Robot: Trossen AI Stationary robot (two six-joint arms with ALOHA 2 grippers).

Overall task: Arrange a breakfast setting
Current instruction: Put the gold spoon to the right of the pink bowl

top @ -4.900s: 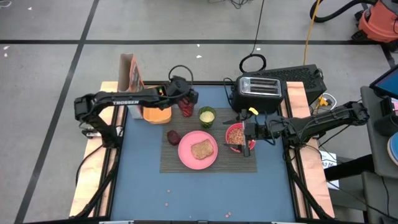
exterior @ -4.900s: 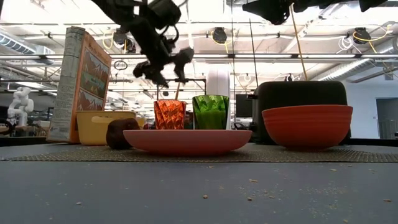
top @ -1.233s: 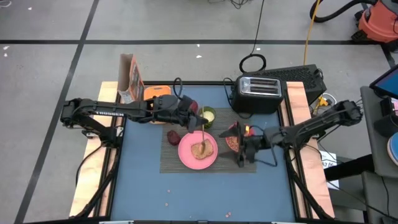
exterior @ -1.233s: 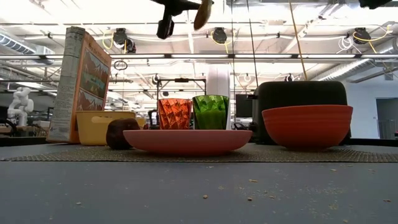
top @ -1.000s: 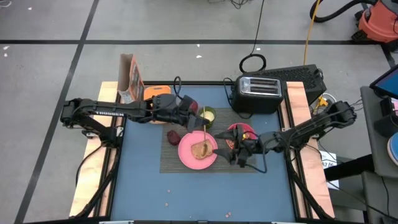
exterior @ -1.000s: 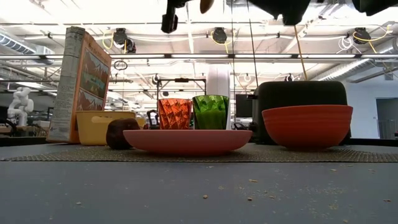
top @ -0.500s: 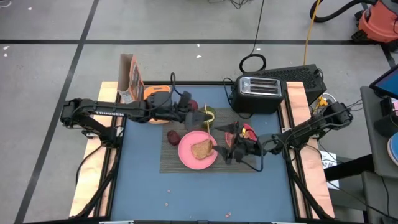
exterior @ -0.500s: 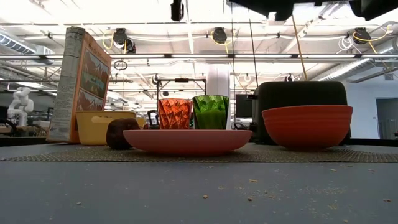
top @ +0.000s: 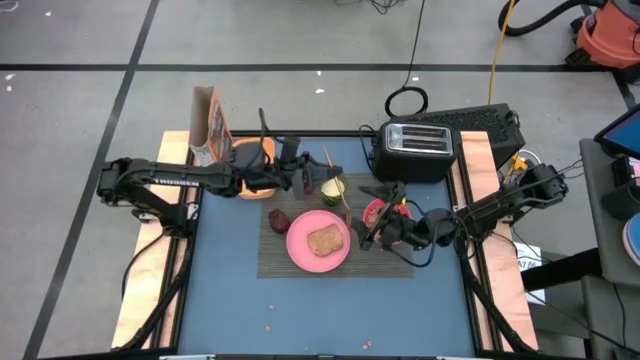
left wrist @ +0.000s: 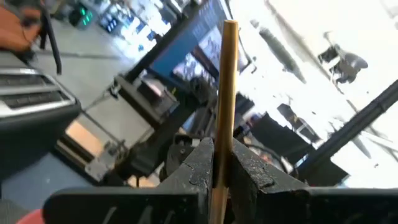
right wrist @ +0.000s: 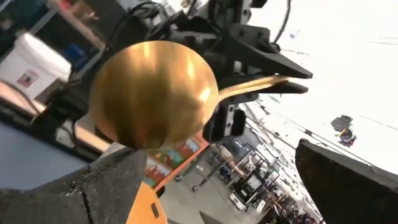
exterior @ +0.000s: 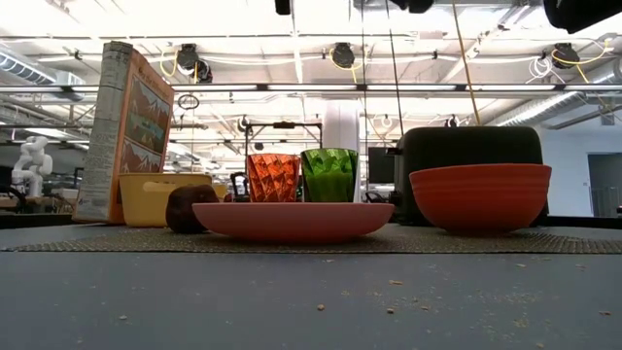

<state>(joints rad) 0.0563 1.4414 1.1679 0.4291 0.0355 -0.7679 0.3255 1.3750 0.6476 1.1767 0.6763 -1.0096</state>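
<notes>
On the dark woven placemat (top: pixel 300 265) lie the pink plate (top: pixel 300 248) with the toast (top: pixel 322 240), the dark-red fruit (top: pixel 280 218), the green cup (top: pixel 333 187) and the bowl (top: pixel 378 210), which is partly hidden by my right gripper. The left arm hides the red tumbler (exterior: pixel 272 178) in the high view. High above the cup, my left gripper (top: pixel 312 178) is shut on a gold spoon (top: pixel 340 195). My right gripper (right wrist: pixel 217 152) stands open by the spoon's bowl (right wrist: pixel 152 93); whether it touches, I cannot tell. My left gripper pinches the spoon's thin handle (left wrist: pixel 219 163) between its two fingers, partway along it. The handle's free end (left wrist: pixel 229 28) sticks out past the fingertips. The spoon is lifted well clear of the table, its bowl slanting toward my right gripper.
A black toaster (top: pixel 415 150) stands at the far right. A cereal box (top: pixel 207 125) and an orange container (top: pixel 250 152) stand at the far left. Crumbs dot the bare blue tabletop (top: pixel 320 320) near the front edge.
My left gripper has risen and come forward toward the near edge. It has turned the spoon, whose bowl has swung toward the right gripper. My right gripper has stayed beside the bowl and tipped upward. It stays open; whether it touches the bowl, I cannot tell.
</notes>
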